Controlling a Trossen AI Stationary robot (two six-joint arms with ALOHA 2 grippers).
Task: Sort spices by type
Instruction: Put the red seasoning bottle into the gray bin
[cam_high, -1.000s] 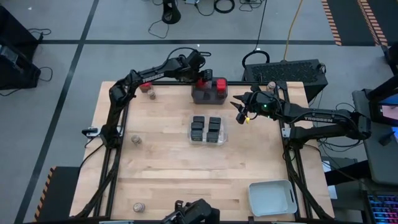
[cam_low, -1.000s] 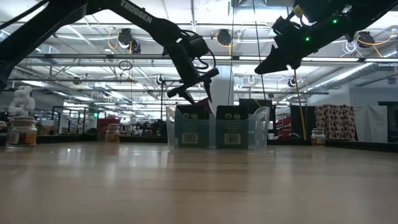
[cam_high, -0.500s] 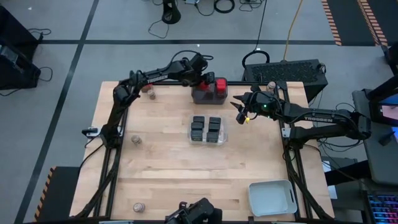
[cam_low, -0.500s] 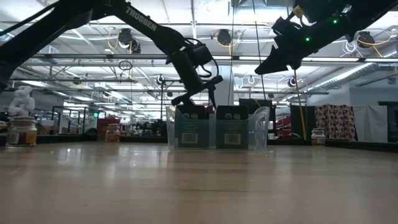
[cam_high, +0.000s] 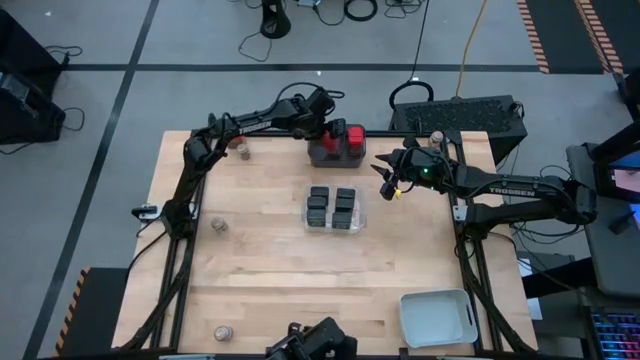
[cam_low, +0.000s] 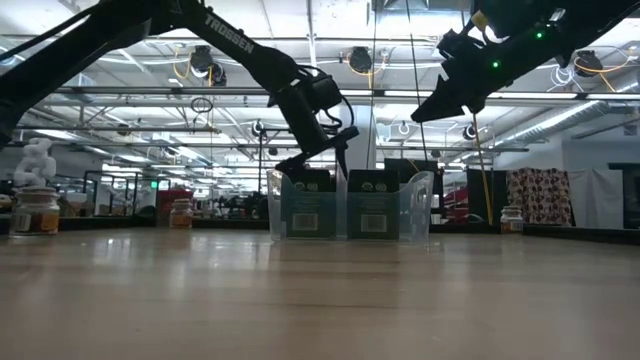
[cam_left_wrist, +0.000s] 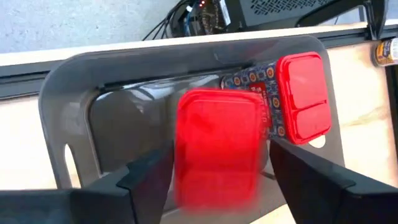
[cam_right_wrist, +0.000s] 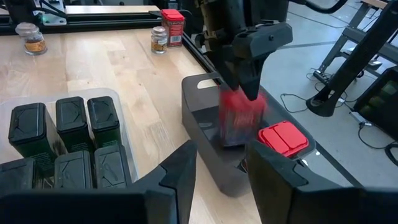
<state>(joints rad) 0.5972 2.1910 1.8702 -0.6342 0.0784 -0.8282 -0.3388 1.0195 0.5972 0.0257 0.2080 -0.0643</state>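
While my left gripper (cam_high: 328, 133) hangs over the dark grey tray (cam_high: 316, 156), its fingers stand apart around a blurred red-topped spice (cam_left_wrist: 217, 146), beside 1 already lying there (cam_left_wrist: 303, 97). My right gripper (cam_high: 385, 180) waits nearby, half-parted, empty.

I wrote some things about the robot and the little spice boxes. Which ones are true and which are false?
1. The left gripper is over the dark grey tray. True.
2. A red-topped spice sits between the left gripper's fingers. True.
3. The black spice boxes are in the pale grey tray. False: they stand in the clear tray; the pale grey tray is at a table corner with nothing showing inside it.
4. The right gripper holds a round jar. False: nothing shows between its fingers.
5. A second red-topped spice already lies in the dark grey tray. True.
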